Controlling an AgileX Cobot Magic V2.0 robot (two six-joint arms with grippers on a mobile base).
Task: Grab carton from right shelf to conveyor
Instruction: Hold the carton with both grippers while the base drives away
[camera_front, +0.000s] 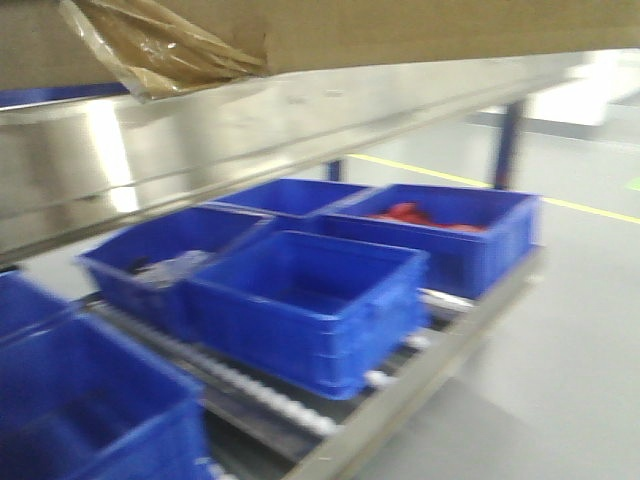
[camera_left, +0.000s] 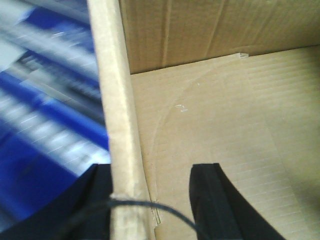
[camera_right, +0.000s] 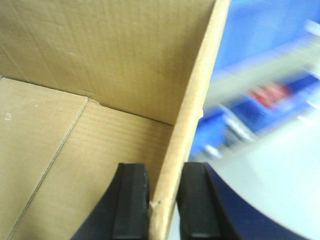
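The carry looks to be the step in hand. The carton (camera_front: 420, 30) hangs just above the front rail of the right shelf (camera_front: 200, 150), with a tape wad (camera_front: 165, 45) at the carton's lower edge and blue bins (camera_front: 310, 300) on rollers (camera_front: 290, 405) below the carton. Everything beyond the carton is smeared in both wrist views, which suggests travel. The conveyor is in no view, so the next move calls for swinging the carton level toward it, then lowering it flat.

The right gripper (camera_right: 162, 167) has its jaws narrow, pinching the carton's side wall. The left gripper (camera_left: 152, 170) straddles another wall of the carton — outer finger against it, inner finger (camera_left: 210, 200) standing off inside the carton — so I cannot tell whether it clamps.
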